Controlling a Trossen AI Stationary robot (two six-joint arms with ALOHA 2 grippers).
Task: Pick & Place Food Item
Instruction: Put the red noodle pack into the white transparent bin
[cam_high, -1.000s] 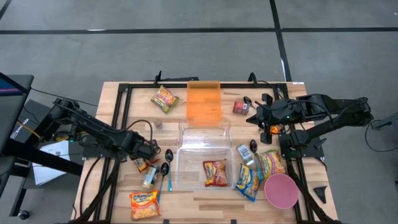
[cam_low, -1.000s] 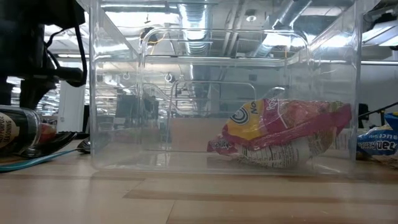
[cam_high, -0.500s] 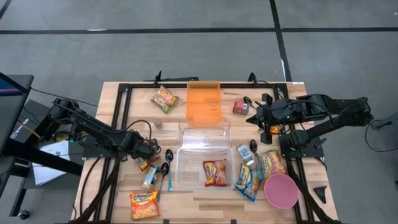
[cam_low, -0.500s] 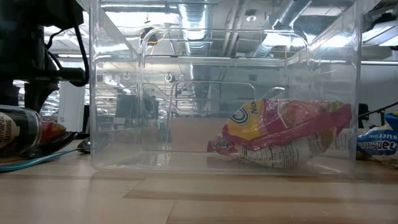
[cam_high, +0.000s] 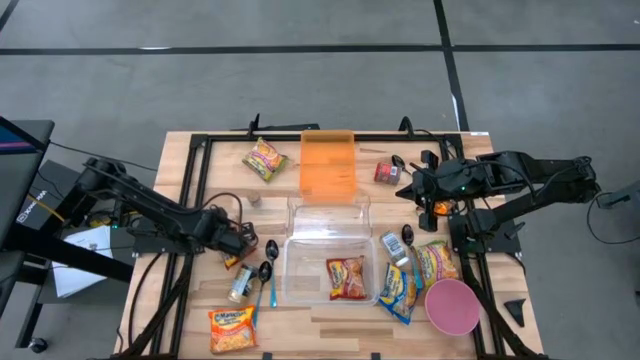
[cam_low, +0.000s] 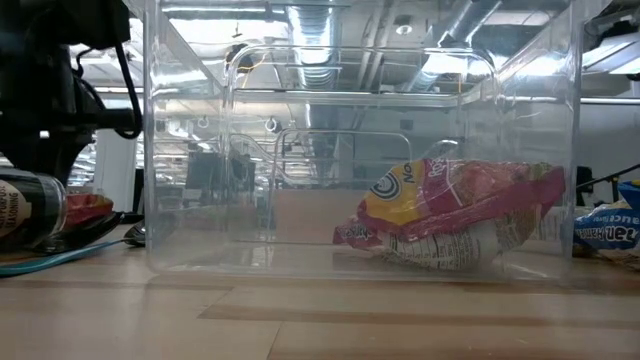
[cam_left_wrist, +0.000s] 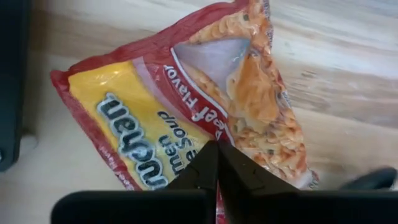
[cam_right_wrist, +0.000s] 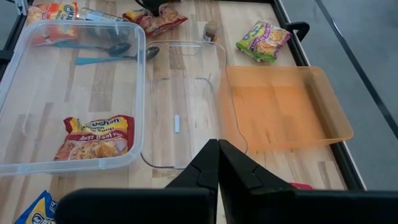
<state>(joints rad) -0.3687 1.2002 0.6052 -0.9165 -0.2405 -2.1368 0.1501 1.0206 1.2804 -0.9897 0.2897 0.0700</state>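
Pinching ramen packet (cam_left_wrist: 186, 118) mid-face, left gripper (cam_left_wrist: 216, 163) closed, centre-left of high view.
Thin grip on wrapper: packet may slip or tear when lifted toward clear bin (cam_high: 300, 255).

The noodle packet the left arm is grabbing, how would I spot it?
Find the clear tub mid-table, then look just left, past the spoons. The red-and-yellow ramen packet lies flat there, pinched by the left pincer; it alone has a pincer on it.

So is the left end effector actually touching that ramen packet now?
Touching. In the left wrist view the left end effector has its fingers shut together on the middle of the ramen packet, with the wrapper pinched between them.
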